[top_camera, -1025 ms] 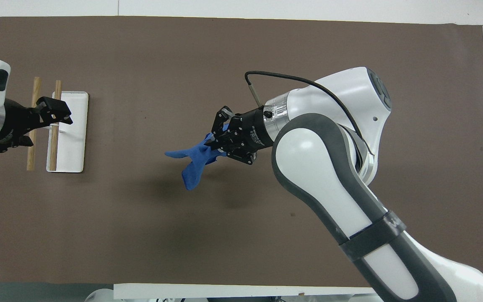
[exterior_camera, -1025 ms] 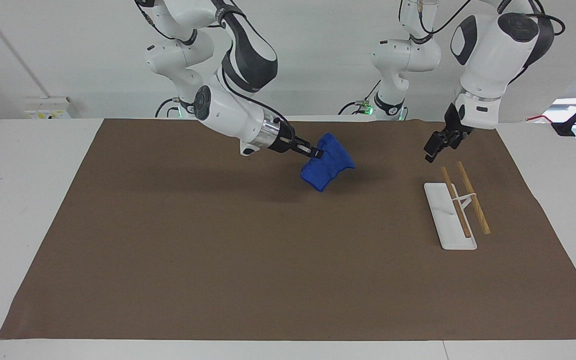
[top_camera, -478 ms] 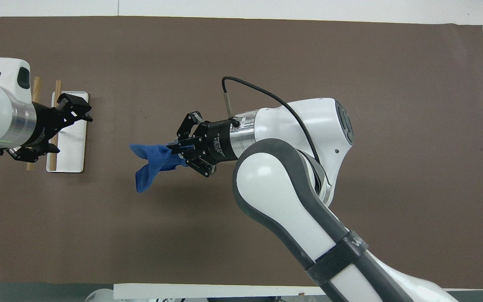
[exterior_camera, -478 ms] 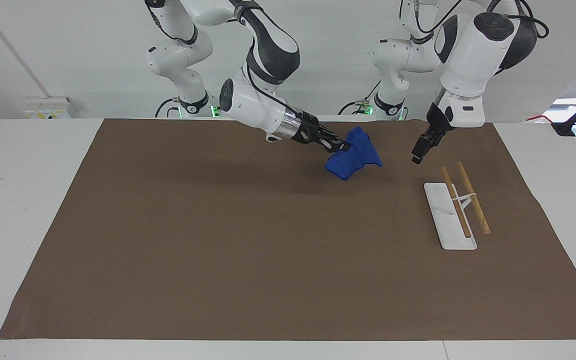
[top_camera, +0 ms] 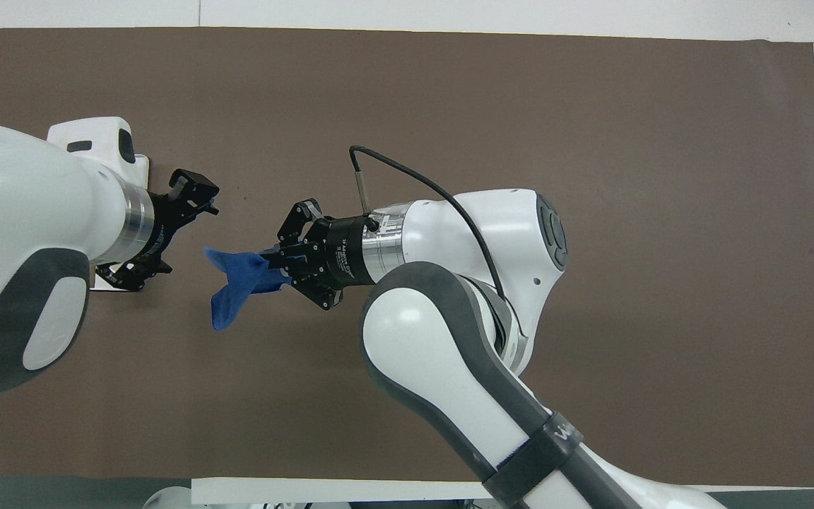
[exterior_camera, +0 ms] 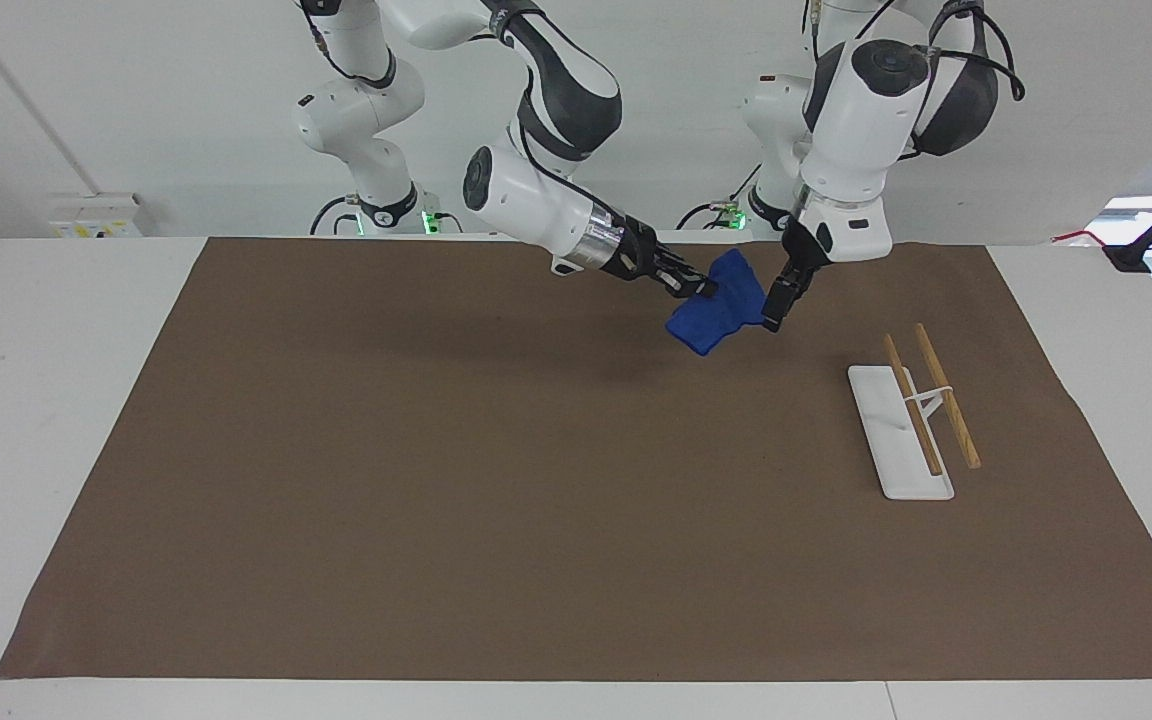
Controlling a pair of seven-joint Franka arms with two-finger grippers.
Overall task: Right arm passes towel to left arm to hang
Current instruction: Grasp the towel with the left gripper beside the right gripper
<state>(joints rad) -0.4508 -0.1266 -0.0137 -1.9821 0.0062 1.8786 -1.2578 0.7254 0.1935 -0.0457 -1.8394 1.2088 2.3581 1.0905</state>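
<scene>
Counting the scene gives two white jointed arms, one towel, one small rack and one brown mat covering most of the pale tabletop.

Up in the air over the mat, the right gripper has its black fingers clenched on one edge of the towel. That single bright blue cloth has a fuzzy surface and hangs bunched and crumpled rather than flat; in the overhead view the towel splits into two drooping flaps, one longer than the other. It touches nothing but the fingers that grip it. The right arm is smooth white plastic with dark grey joint bands and a silver ring at the wrist, and a thin black cable arcs over the wrist.

Its twin, the left arm, has its wrist pointing steeply down. The left gripper sits right at the free edge of the towel, on the side toward the rack. In the overhead view the left gripper has its two fingers spread apart, with the blue cloth just at their tips; whether they touch it I cannot tell.

Resting on the mat toward the left arm's end is the rack: one flat white rectangular base, one thin white upright, and two slim round wooden rods lying parallel across the top.
</scene>
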